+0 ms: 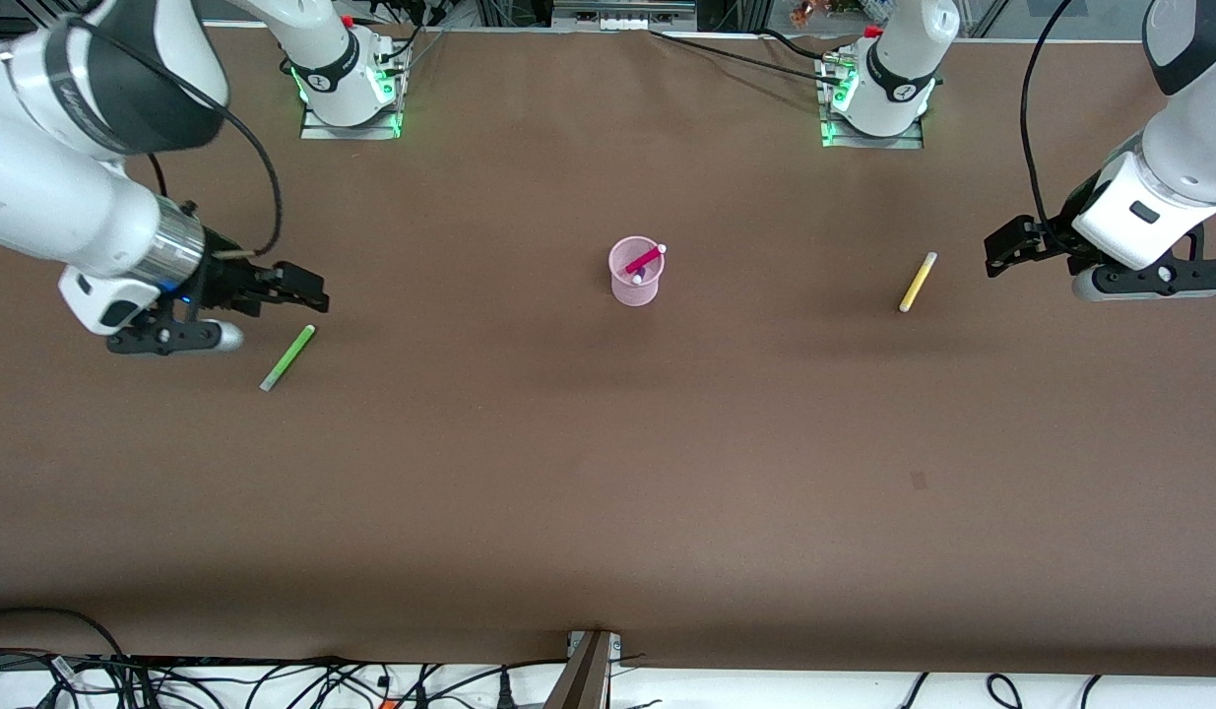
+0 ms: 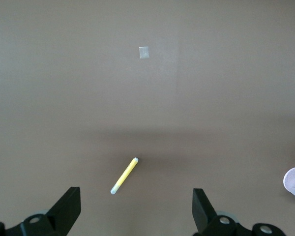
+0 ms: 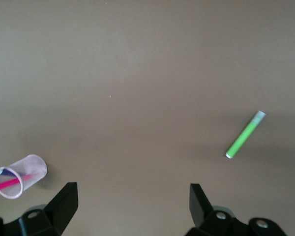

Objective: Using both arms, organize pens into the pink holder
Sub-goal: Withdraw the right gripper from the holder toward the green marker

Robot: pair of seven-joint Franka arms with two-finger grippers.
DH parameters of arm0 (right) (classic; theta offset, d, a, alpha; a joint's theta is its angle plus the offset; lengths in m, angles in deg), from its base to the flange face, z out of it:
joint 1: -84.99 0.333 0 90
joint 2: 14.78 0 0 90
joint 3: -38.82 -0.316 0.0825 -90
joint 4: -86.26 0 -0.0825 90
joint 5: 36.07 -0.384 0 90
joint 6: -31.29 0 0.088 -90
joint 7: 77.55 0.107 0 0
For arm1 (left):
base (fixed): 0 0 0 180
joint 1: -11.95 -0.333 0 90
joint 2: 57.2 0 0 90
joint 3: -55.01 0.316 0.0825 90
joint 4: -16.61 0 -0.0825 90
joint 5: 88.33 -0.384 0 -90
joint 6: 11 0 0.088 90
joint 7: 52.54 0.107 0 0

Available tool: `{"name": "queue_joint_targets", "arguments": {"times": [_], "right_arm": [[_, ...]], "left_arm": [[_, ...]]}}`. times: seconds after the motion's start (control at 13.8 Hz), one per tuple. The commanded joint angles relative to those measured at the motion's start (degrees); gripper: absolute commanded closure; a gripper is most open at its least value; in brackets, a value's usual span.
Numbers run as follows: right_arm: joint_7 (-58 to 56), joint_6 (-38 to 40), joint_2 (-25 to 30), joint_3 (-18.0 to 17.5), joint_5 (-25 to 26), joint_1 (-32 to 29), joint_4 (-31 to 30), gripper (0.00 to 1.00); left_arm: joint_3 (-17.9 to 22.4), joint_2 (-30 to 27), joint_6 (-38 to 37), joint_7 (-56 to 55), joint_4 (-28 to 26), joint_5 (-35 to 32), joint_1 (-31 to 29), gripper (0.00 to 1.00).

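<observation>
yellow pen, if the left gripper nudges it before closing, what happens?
The yellow pen looks slim and round, lying flat on the smooth brown table, so it would probably roll or skid. It appears rigid and light. The open left gripper has ample width to straddle it.

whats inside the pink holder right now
The holder stands upright with a magenta pen leaning out over its rim and a dark purple pen beside it. Their lower ends are blurred by the translucent wall.
</observation>
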Motion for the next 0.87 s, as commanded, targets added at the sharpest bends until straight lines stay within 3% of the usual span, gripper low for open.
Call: {"name": "queue_joint_targets", "arguments": {"times": [0.0,0.14,0.36,0.8], "right_arm": [[-0.79,3.49,4.04,0.24,4.39,0.63,-0.5,0.0],[-3.5,5.87,6.59,-0.29,7.04,-1.03,-0.93,0.0],[-6.5,6.67,7.92,-5.2,8.8,-7.71,-1.2,0.0],[-5.8,6.4,6.26,-5.3,10.3,-7.55,1.87,0.0]], "left_arm": [[0.01,0.22,-0.63,0.12,0.53,1.24,-0.03,0.0],[-0.25,0.13,-0.72,0.03,0.53,1.33,-0.03,0.0],[-0.16,0.13,-0.72,0.03,0.53,1.33,-0.03,0.0],[-0.25,0.13,-0.63,0.03,0.53,1.33,-0.03,0.0]]}}
